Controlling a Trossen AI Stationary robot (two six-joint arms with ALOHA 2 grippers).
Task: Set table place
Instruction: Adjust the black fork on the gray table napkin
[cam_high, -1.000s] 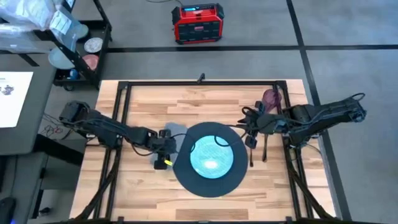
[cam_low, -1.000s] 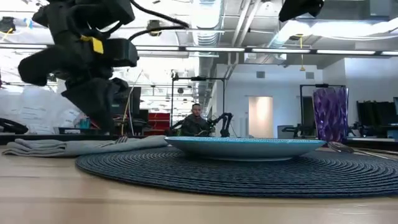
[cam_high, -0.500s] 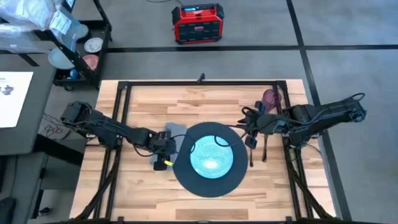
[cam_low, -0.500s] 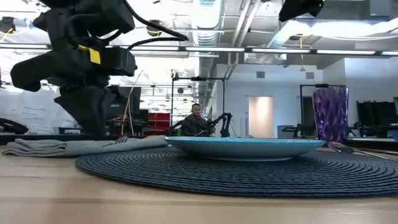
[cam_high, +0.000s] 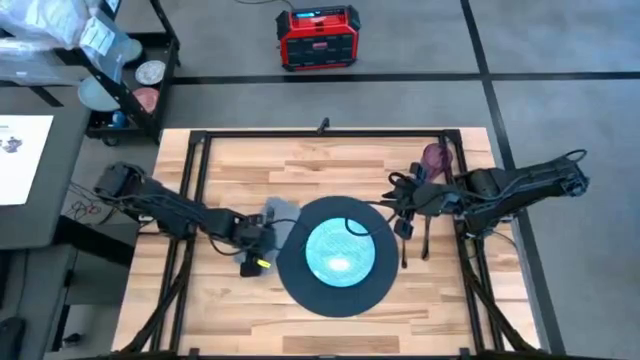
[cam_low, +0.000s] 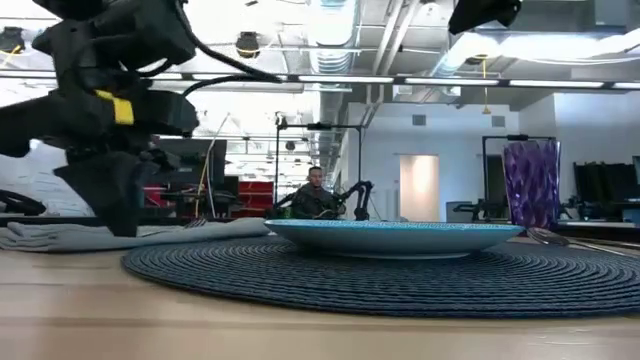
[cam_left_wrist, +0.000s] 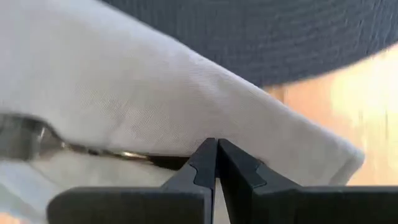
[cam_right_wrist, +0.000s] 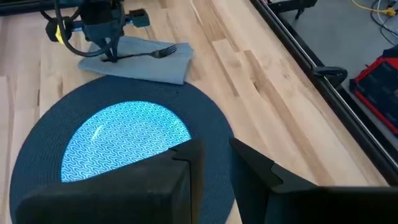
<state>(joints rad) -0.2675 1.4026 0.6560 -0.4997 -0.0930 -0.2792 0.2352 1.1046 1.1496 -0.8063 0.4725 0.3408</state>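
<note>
Left gripper (cam_high: 253, 262) low over the table (cam_high: 330, 165), fingers pressed together with nothing visibly between them; in its wrist view the tips sit at the handle end of the fork (cam_left_wrist: 37, 140), which lies on the napkin (cam_left_wrist: 155, 99)

Fork: thin metal, stiff, light, likely slick; lies flat on cloth, so little to get under. Judgement: best taken across the handle, mid-length, pinched from the sides; the tines end would twist

Napkin: soft grey cloth, just ahead of the left gripper, one edge against or tucked under the mat (cam_high: 335, 255) — cannot tell which. Will bunch and drag if the fingers scrape it; risk of shifting it while working the fork

Plate (cam_high: 336, 252) sits centred on the mat, beyond the napkin from the left gripper

Left arm reaches in from the table's left edge, stretched long and low, wrist pitched down

Right gripper (cam_high: 402, 203) waits at the far side of the mat, fingers parted and empty in its wrist view; cup (cam_high: 435, 156) stands behind it, and two slim dark pieces, probably knife and spoon, lie just beside it on the wood
</note>
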